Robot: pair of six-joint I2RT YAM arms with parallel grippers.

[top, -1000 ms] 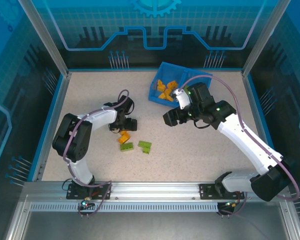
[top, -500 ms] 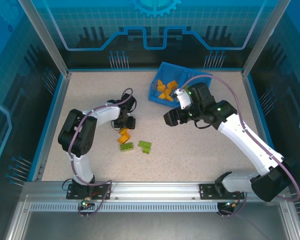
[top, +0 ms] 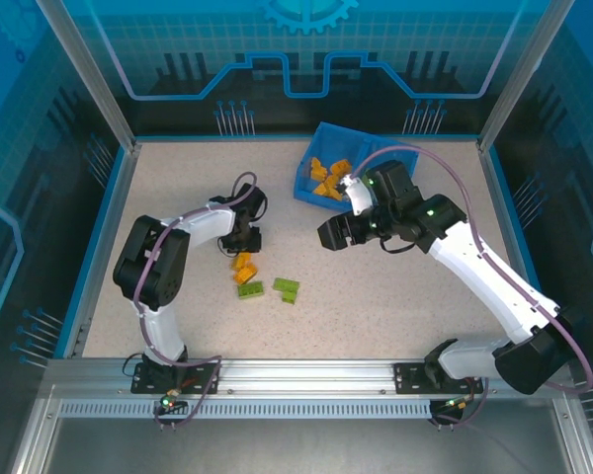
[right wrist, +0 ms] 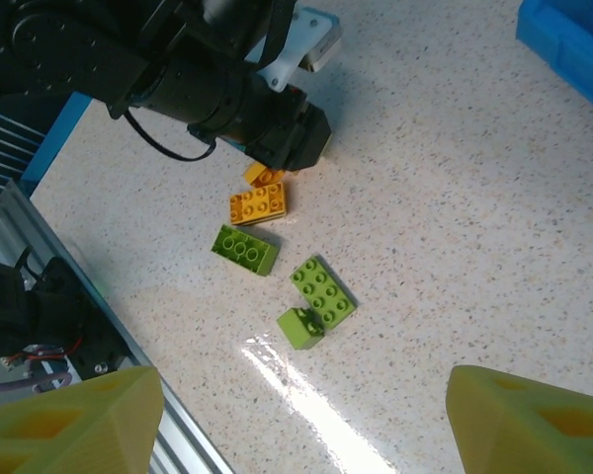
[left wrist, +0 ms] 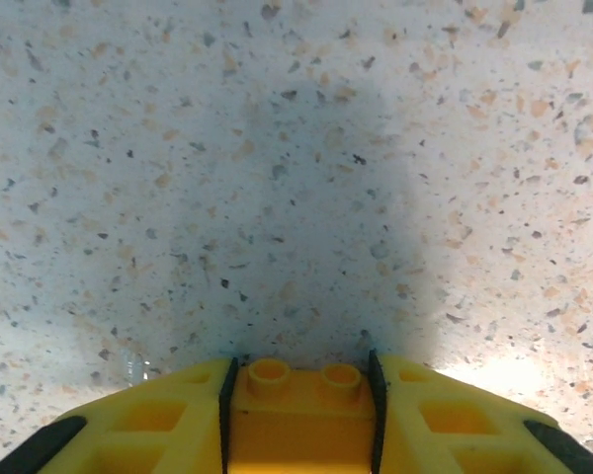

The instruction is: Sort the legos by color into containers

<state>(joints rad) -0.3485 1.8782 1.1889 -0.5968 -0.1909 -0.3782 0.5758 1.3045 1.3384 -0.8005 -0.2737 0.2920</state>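
Left claw [top: 245, 242], angled low, grips an orange lego [left wrist: 301, 420]; right claw [top: 335, 234] hovers spread wide.

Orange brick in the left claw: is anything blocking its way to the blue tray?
Nothing visible. Bare speckled table lies between the small orange studded brick and the translucent blue plastic tray; right gripper hovers nearby.

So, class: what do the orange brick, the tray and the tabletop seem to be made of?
Orange brick: moulded plastic, smooth, with crisp studs. Tray: probably plastic, given its even blue colour and thin walls. Tabletop: speckled stone-look surface, perhaps laminate; glossy, showing glare.
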